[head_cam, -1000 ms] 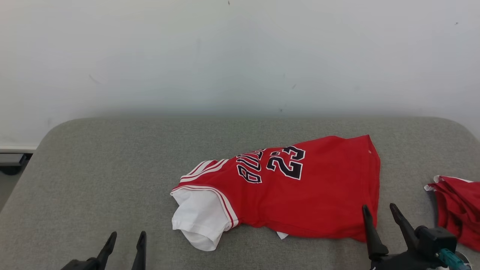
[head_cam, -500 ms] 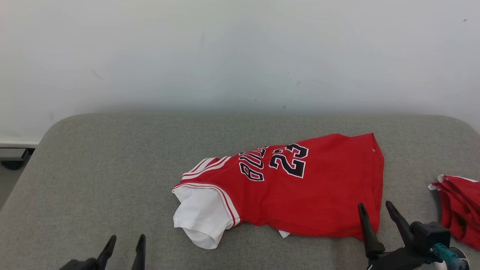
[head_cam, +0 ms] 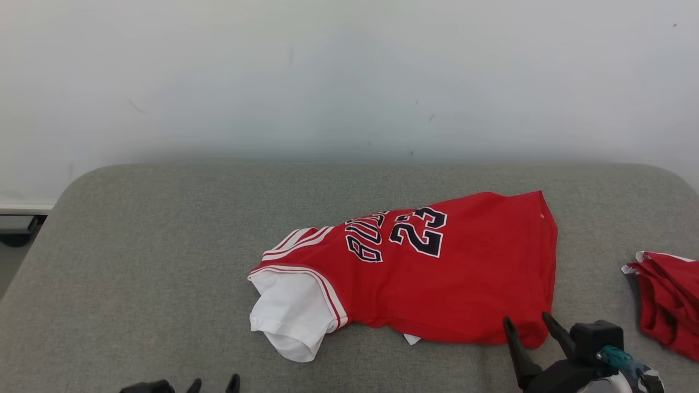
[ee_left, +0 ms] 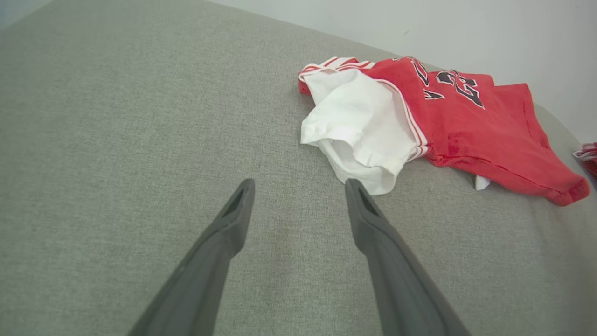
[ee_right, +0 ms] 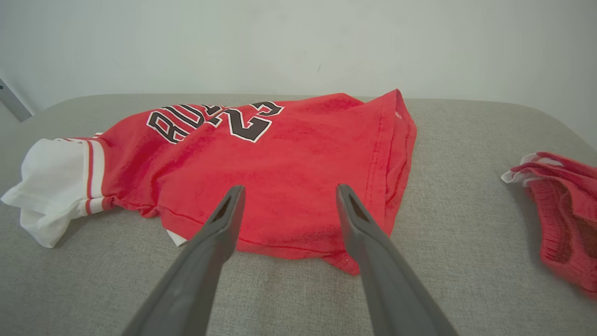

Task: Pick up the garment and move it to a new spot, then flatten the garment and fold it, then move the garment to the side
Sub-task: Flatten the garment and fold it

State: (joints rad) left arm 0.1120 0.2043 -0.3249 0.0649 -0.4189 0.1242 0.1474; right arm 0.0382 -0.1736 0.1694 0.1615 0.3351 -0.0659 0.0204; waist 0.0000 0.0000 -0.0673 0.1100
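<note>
Two pincers, both spread wide, neither holding anything.

Item 1: garment (head_cam: 437,284), a red jersey with white sleeve (head_cam: 289,316) and dark "23", lying rumpled on the grey cloth-covered desk (head_cam: 136,262). It sits directly ahead of the right pincer (head_cam: 527,320), whose fingertips stand over its near hem corner; contact cannot be told.

Left pincer (ee_left: 299,184): over bare desk, with the white sleeve just ahead and to its right, apart from it.

Item 2: second red cloth (head_cam: 669,303), bunched, to the right of the right pincer and apart from the garment.
</note>
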